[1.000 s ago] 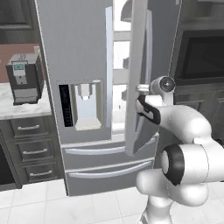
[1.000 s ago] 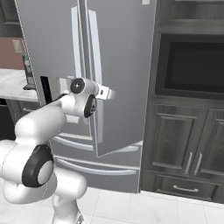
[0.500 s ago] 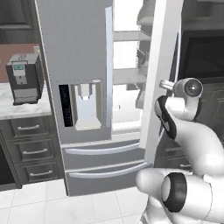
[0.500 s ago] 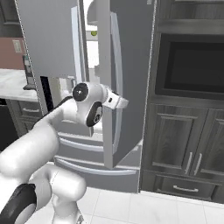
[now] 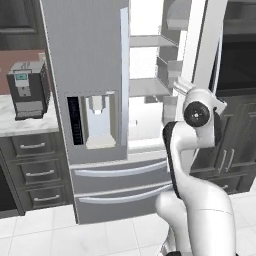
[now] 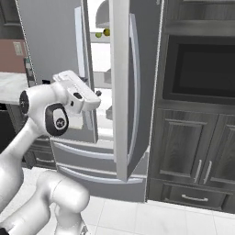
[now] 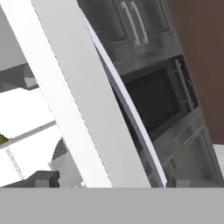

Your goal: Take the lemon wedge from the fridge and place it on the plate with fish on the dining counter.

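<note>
Grey steel fridge (image 5: 95, 70) w/ right door swung open, white shelves inside; marble surface (image 5: 22, 122) w/ coffee machine (image 5: 26, 89) at left. Tiny yellow-green bit, poss. lemon wedge (image 7: 2, 139), at hand view's left edge on a shelf; right base view adds dark oven (image 6: 202, 69) beside door. Can't tell jaws' state.

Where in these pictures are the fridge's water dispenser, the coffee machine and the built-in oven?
water dispenser (image 5: 97, 121), left base view, its pale recess.
coffee machine (image 5: 27, 90), left base view, its dark front.
oven (image 6: 198, 69), right base view, its black glass.
</note>
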